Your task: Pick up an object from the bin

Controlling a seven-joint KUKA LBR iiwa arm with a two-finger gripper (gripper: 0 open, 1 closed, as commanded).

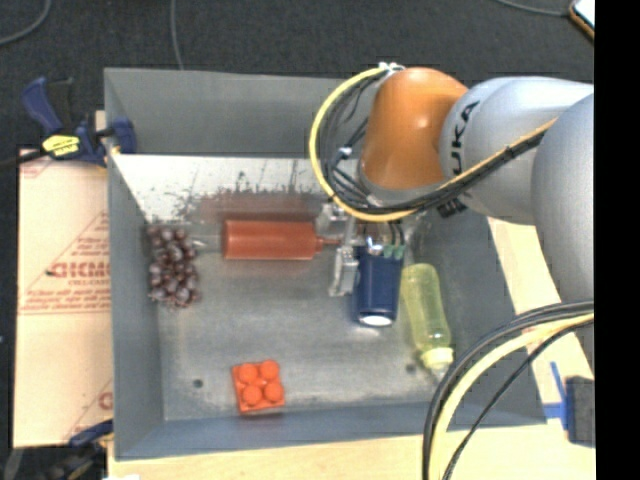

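My gripper (345,272) hangs below the orange wrist cover, right of the bin's middle. A dark blue can (377,290) with a pale end facing the front lies right against the gripper's right side. A reddish-brown bottle (268,240) lies on its side just left of the gripper, its right end close to it. A pale yellow-green bottle (425,313) lies lengthwise right of the blue can, touching or nearly touching it.
A bunch of dark purple grapes (172,265) lies by the left wall. An orange studded block (259,386) sits near the front wall. The arm and its cables cover the bin's back right part.
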